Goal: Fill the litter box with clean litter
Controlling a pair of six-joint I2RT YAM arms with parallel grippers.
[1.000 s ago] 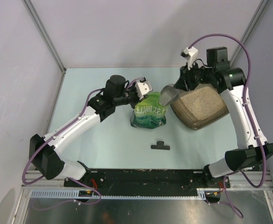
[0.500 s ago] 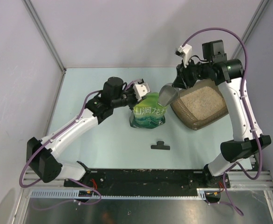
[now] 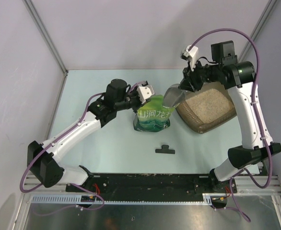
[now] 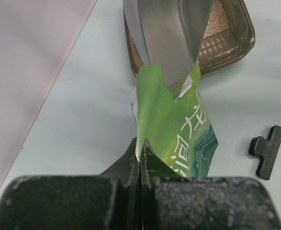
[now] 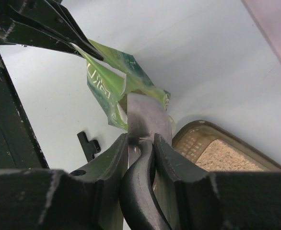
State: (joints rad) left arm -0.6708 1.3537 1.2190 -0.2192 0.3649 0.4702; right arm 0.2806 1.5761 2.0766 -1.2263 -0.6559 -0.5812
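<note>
While the left gripper [image 4: 139, 148] is clenched flat on the torn top edge of the green bag [image 3: 152, 119], pinching the film between its jaws, the right gripper [image 5: 140, 141] grasps the dark handle of the metal scoop [image 3: 171, 97], its jaws parted only as far as the handle's thickness. The scoop slants down to the left, and its leading lip sits inside the open mouth of the bag; the left wrist view shows the grey blade going in between the two green flaps. I cannot tell whether the scoop carries anything.

The bag's front bears a row of large white Chinese characters over a dark green, swirled picture. The first looks like 山; the next two look like 间 and 龙; the last is too creased to read with certainty. No other writing can be made out.

The litter box [image 3: 191, 120] lies on the pale table [image 3: 107, 143] just right of the bag, under the right arm, its near left corner close beside the bag. The clean litter [image 3: 207, 103] spreads across the inside of the tray, with ribbed brown wall showing at the left end. A black clip [image 3: 165, 149] lies on the table in front of the bag, apart from it
</note>
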